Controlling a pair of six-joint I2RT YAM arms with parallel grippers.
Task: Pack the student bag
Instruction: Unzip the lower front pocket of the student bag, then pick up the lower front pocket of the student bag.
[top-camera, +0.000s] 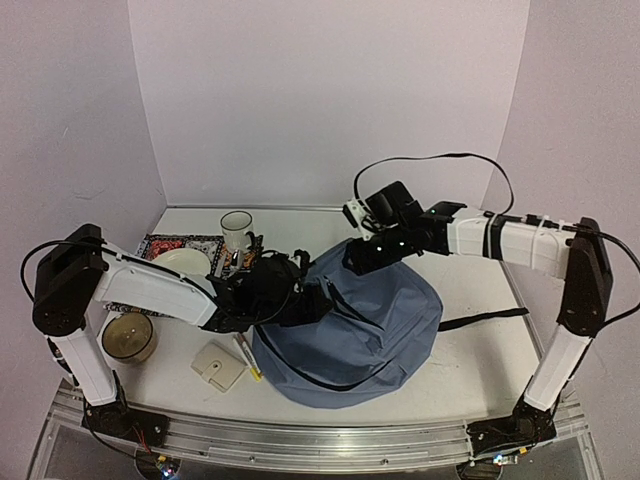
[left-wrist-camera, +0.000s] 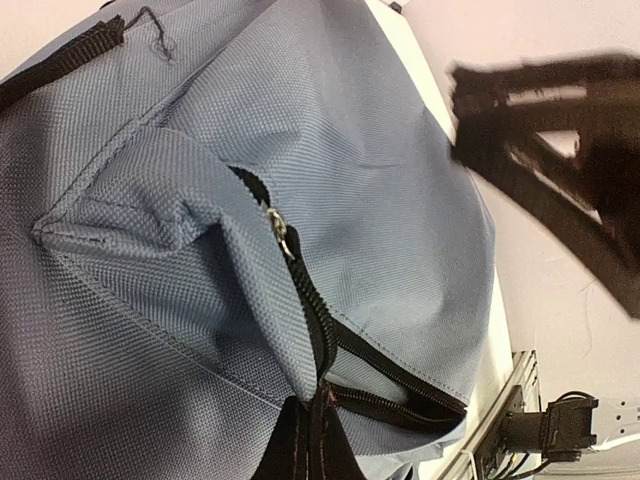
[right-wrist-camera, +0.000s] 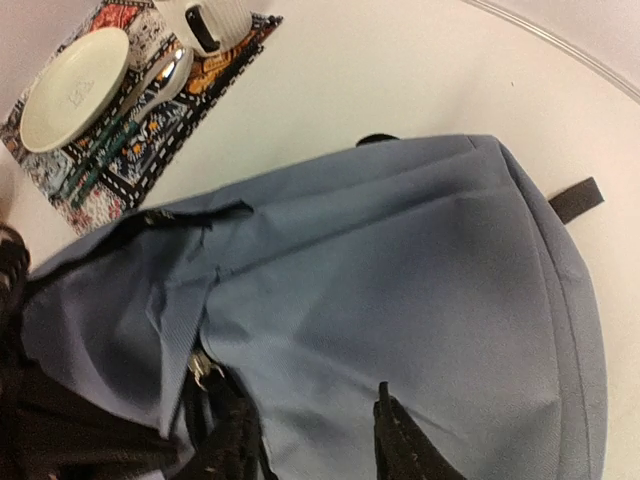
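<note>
The student bag (top-camera: 360, 330), a blue-grey backpack, lies slumped in the middle of the table. My left gripper (top-camera: 297, 297) is at its left side, shut on a fold of fabric beside the black zipper (left-wrist-camera: 318, 330); in the left wrist view the jaws pinch the bag (left-wrist-camera: 200, 300) at the bottom edge. My right gripper (top-camera: 368, 256) hovers over the bag's far top edge. Its fingers (right-wrist-camera: 400, 445) stand apart over the bag's cloth (right-wrist-camera: 400, 290) and hold nothing. A metal zipper pull (right-wrist-camera: 205, 368) shows by the left finger.
At the back left is a patterned placemat (top-camera: 165, 245) with a plate (top-camera: 182, 262), a spoon (right-wrist-camera: 150, 85) and a white mug (top-camera: 238, 230). A round tan container (top-camera: 128, 335), a white wallet (top-camera: 220, 367) and a pen (top-camera: 247, 357) lie left of the bag. A black strap (top-camera: 483, 319) trails right.
</note>
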